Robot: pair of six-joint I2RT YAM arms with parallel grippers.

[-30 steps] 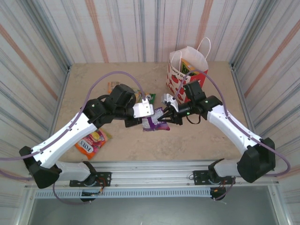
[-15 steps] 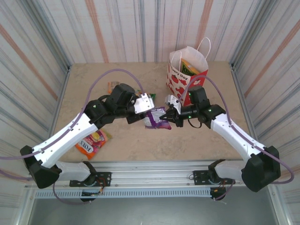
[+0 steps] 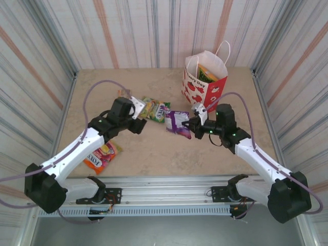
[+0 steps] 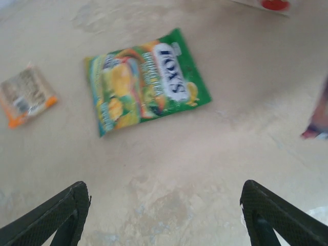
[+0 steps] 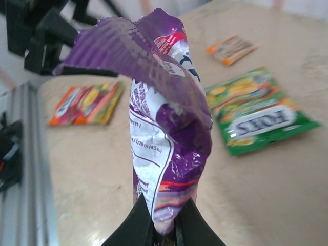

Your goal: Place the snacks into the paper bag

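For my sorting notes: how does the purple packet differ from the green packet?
The purple packet is pinched in the right end effector; the green packet lies free on the table. The purple packet stands upright and crumpled; the green packet lies flat and smooth. Both are shiny snack packets, outside the bag.

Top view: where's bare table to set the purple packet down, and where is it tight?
Bare: the near-centre stretch between the red-orange packet and the right arm; also the far-left corner behind the tiny orange packet. Crowded: the middle band, from the green packet past the purple packet to the paper bag.
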